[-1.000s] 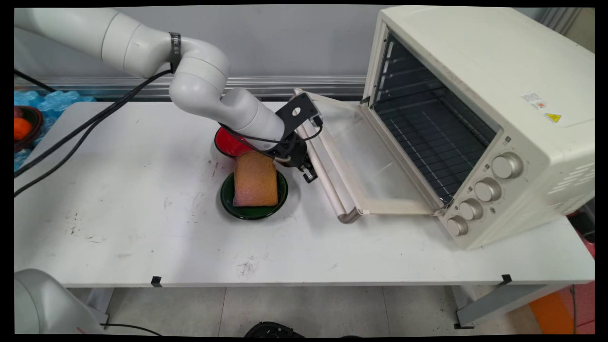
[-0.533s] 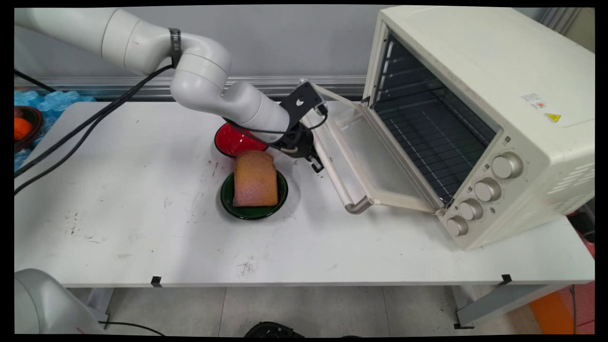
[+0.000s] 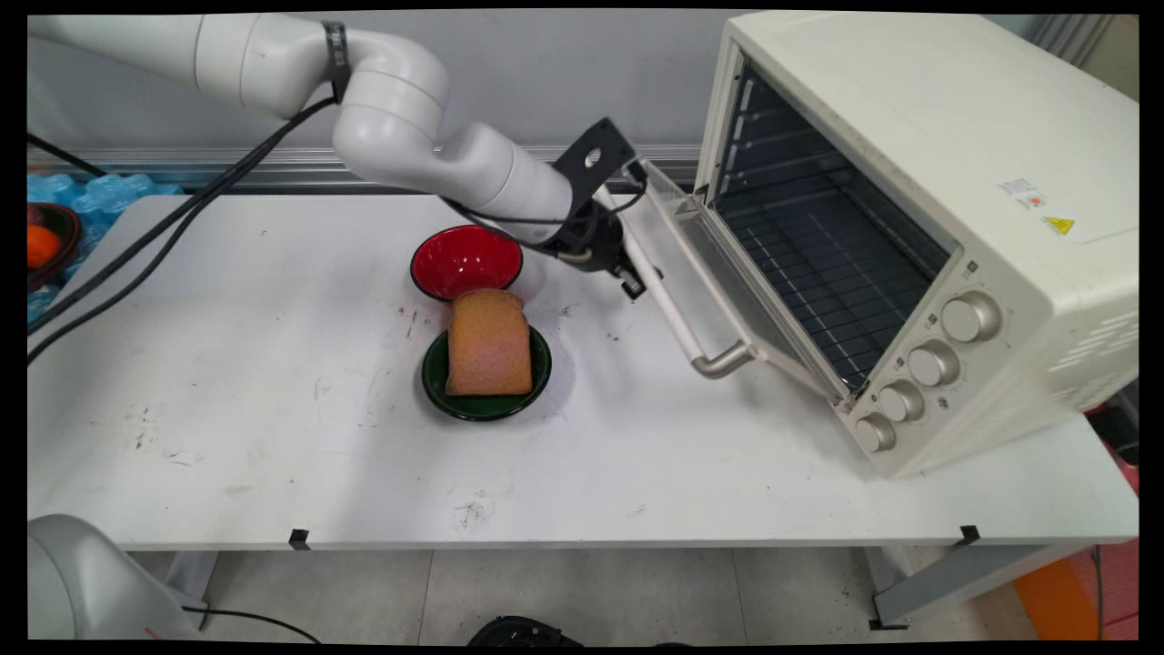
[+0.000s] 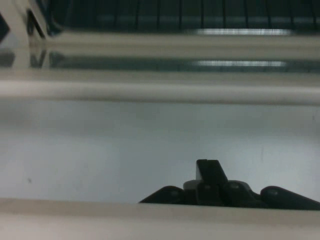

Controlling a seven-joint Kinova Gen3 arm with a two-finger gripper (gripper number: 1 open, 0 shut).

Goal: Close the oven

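Pincer (image 3: 634, 284) of mine sits under the cream toaster oven's (image 3: 918, 227) half-raised glass door (image 3: 718, 273), against its handle bar (image 3: 677, 318), apparently propping it; my fingers are shut. Toast slice (image 3: 489, 344) on green plate (image 3: 436, 382) lies nearby.

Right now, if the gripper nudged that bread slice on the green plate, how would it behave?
The bread slice overhangs the green plate toward the red bowl, so it would probably slide or tip off. It looks light and probably soft, so squeezing may dent it.
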